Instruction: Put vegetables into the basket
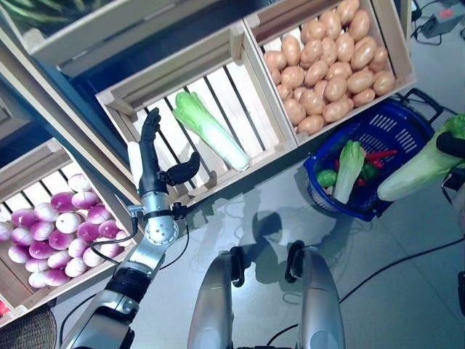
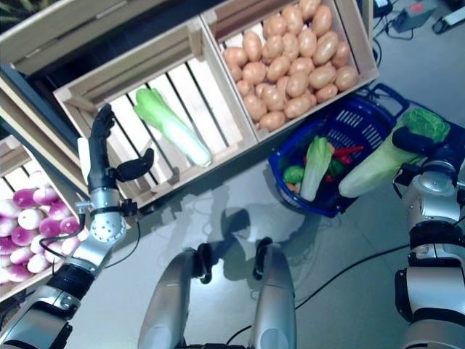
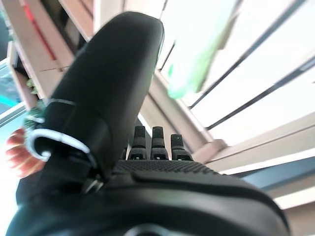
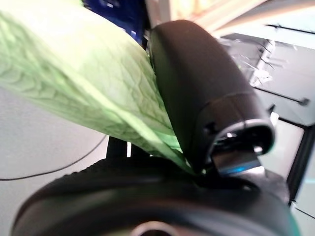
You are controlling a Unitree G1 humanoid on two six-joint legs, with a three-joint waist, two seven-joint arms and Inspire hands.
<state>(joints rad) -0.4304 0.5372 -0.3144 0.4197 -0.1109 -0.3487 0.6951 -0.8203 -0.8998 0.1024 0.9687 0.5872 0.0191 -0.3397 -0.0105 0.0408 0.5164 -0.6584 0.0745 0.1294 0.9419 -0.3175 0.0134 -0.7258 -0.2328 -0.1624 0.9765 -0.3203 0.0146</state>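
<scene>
My right hand (image 2: 425, 142) is shut on a long pale-green cabbage (image 2: 381, 161) and holds it in the air just right of the blue basket (image 2: 363, 116), root end towards the rim. The cabbage also shows against the thumb in the right wrist view (image 4: 88, 93). The basket stands on the floor and holds another pale-green cabbage (image 1: 349, 169), a green round vegetable (image 1: 327, 177) and red peppers (image 1: 379, 155). My left hand (image 1: 151, 149) is open, fingers straight, thumb out, at the front of the slatted crate (image 1: 218, 80), left of a cabbage (image 1: 211, 131) lying in it.
A wooden stand with tilted crates runs across the back. The basket sits under the right crate's front corner (image 1: 407, 78). Grey floor (image 1: 247, 211) lies between the stand and me. A woven object (image 1: 25, 331) is at the lower left.
</scene>
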